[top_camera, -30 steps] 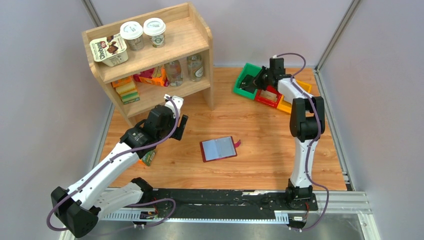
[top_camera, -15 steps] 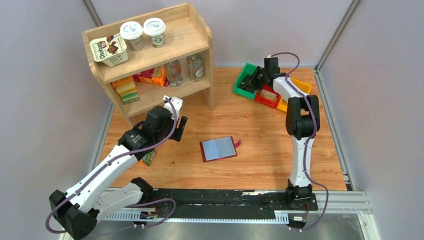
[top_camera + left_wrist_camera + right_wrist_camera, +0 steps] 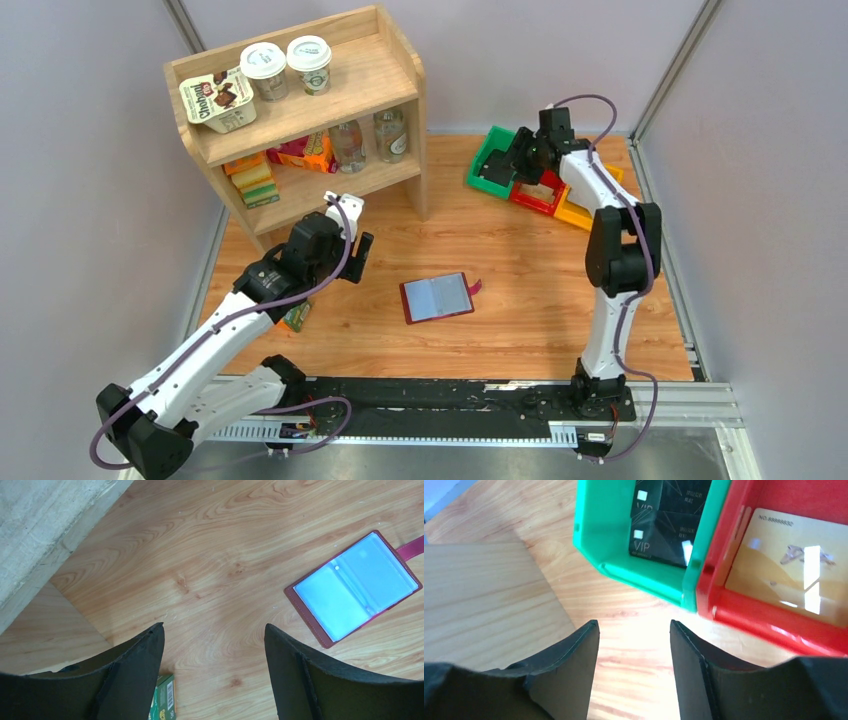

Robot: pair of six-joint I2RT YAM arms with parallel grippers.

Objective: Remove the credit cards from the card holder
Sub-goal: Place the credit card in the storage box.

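Maroon leather-look folding card holder (image 3: 437,297) lies open mid-way across the wooden table (image 3: 530,300); both grippers are empty.
The left gripper (image 3: 212,630) hangs spread near it. The right wrist view shows black rectangular VIP cards (image 3: 664,515) in the green plastic bin (image 3: 599,530) and a gold card (image 3: 794,555) in the red bin (image 3: 774,625), beyond the parted right gripper (image 3: 634,625).

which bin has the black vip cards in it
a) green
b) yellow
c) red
a: the right wrist view shows the black vip cards lying inside the green bin, while the red bin beside it holds a gold card.
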